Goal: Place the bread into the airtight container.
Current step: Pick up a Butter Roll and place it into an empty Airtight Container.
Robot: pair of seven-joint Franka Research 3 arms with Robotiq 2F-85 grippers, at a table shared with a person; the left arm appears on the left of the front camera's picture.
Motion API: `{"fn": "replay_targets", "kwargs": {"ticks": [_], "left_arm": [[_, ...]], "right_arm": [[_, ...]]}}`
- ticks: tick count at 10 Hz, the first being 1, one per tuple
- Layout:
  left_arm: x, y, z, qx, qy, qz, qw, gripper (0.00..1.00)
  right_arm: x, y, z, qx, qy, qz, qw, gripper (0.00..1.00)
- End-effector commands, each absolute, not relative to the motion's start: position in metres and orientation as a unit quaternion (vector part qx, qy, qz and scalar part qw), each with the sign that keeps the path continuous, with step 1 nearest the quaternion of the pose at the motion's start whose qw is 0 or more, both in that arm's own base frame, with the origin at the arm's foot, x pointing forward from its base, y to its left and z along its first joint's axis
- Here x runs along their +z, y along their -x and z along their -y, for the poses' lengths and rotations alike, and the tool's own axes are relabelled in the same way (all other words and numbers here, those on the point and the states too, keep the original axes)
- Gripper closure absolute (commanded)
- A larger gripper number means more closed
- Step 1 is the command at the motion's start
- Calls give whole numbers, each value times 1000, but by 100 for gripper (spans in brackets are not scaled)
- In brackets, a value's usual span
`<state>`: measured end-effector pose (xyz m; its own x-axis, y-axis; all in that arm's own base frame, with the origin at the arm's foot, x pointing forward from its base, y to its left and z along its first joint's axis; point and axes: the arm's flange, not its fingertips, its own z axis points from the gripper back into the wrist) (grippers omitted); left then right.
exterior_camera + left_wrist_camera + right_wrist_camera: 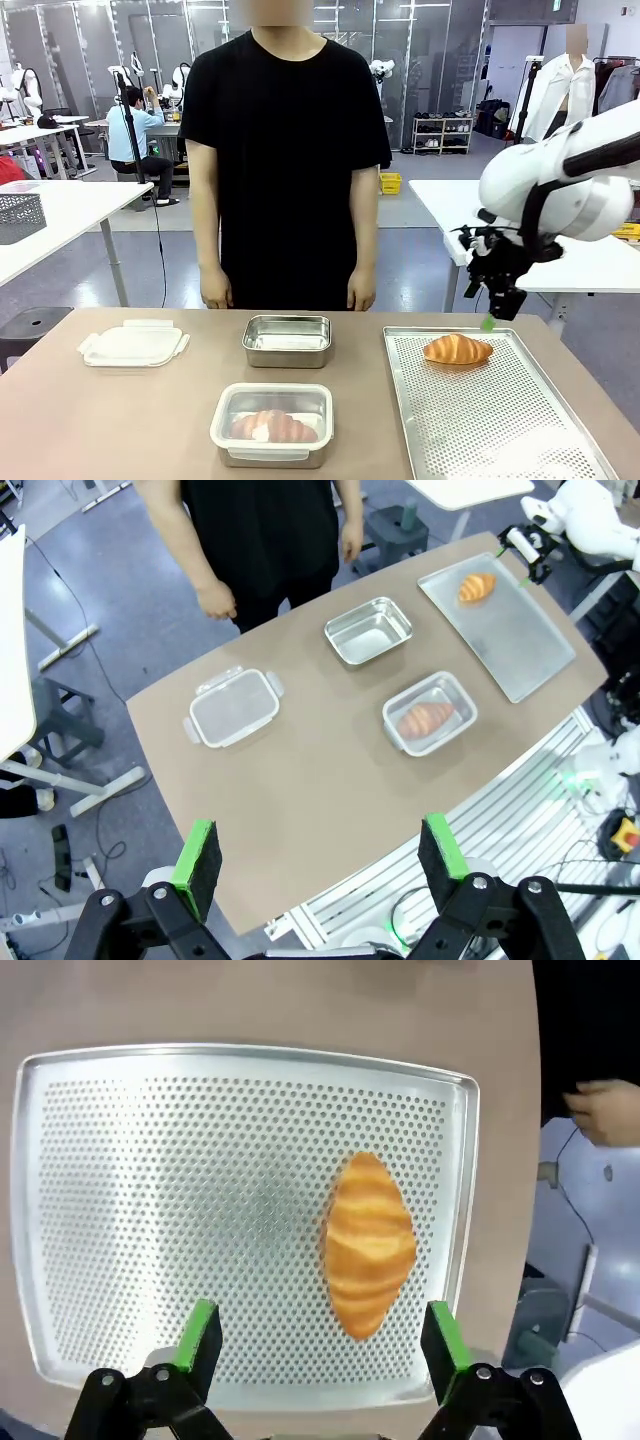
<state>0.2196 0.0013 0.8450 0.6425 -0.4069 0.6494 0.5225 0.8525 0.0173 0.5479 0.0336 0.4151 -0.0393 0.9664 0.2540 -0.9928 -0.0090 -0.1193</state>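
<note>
The left gripper (320, 862) hangs high over the table (100, 420), its green-padded fingers spread wide with nothing between them. At the table's left lies a clear plastic lid (133, 344), flat and on its own. Near the middle, on the far side, sits an empty steel pan (288, 340). Just in front of the pan is the airtight container (272, 424), closed with its clear lid, with one bread (272, 426) already inside, its long axis running left to right along the container's longer side.

To the right lies a perforated metal tray (480, 420). The croissant (458, 349) rests in the tray's far part, flat, long axis also left to right across the table, tapered ends pointing at the tray's two long sides. The right gripper (493, 318) hangs above the tray's far part, near the croissant's right end (it seems clear of the metal, though the front view is too small to be sure). In its wrist view the fingers (200, 1335) stand far apart and empty, and the croissant lies lengthwise ahead of the gap, untouched. A person (285, 150) stands at the far edge, arms down.
</note>
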Motion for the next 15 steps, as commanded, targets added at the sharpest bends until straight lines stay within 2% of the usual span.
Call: {"fn": "replay_targets", "kwargs": {"ticks": [1,2,7,15], "left_arm": [[847,-219,-1,-262,86,334,901,0],[847,-219,-1,-262,86,334,901,0],[847,-219,-1,-262,86,334,901,0],[847,-219,-1,-262,86,334,901,0]], "right_arm": [[400,-568,-45,706,-30,128,696,0],[387,-579,-48,703,-46,123,699,0],[339,-603,-51,674,-32,99,731,0],[292,-608,-52,672,9,71,737,0]]}}
